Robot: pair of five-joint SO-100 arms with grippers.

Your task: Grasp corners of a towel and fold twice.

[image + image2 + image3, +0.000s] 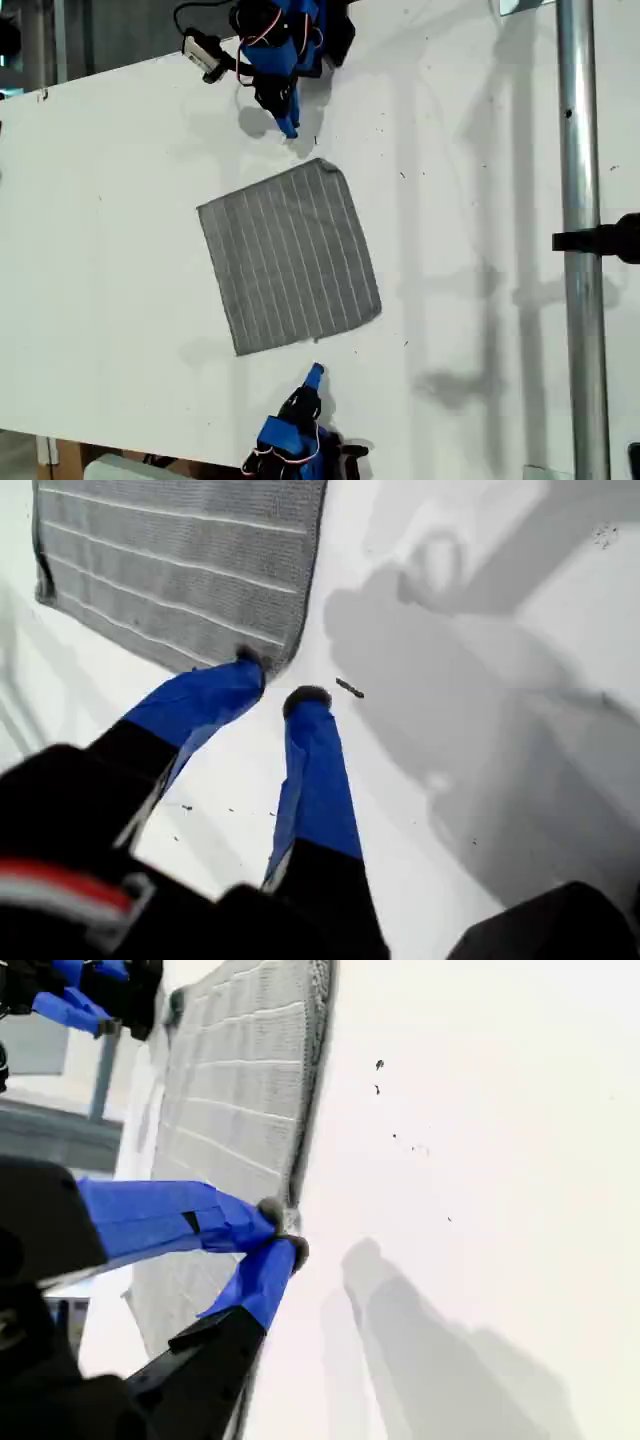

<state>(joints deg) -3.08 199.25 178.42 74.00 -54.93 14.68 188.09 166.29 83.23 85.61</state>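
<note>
**Counter layout: towel, two arms, pole**

The towel [290, 258] lies flat on the counter [120, 250], near the middle of the exterior view and slightly skewed to the counter's edges. One arm [285, 50] stands beyond the towel's upper edge in the exterior view, and another arm [290, 440] stands below its lower edge; each tool points toward the towel. A pole [580, 250] runs top to bottom along the exterior view's right, well apart from the towel. The tool of my first gripper [278, 680] sits just beside a towel corner [285, 658]. The tool of my second gripper [285, 1232] sits at the towel's edge, with the other arm [90, 995] beyond the towel's far end.
</note>
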